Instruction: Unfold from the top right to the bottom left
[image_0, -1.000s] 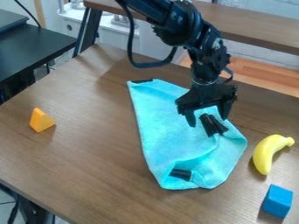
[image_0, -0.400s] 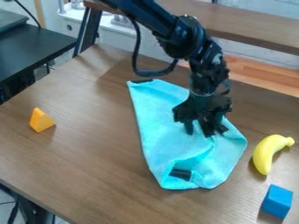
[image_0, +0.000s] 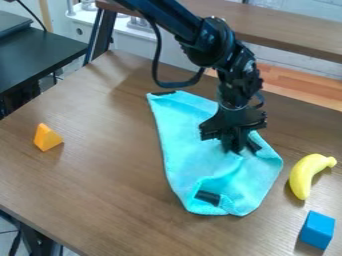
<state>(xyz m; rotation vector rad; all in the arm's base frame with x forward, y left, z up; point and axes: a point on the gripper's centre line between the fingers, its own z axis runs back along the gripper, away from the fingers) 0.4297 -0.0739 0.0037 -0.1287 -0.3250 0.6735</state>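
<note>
Blue cloth (image_0: 190, 155) is lying across tabletop (image_0: 100, 180) middle. Gripper (image_0: 233, 149) is pinching it towards two o'clock, beside dark tab (image_0: 253, 145). Cloth is seeming light, soft and limp, likely bunching easily; hold is probably needing only upper layer, near this tab.

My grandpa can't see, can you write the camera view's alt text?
A black robot gripper pinches a partly folded turquoise cloth on a brown table. An orange block sits at left, a yellow banana and blue block at right.
</note>
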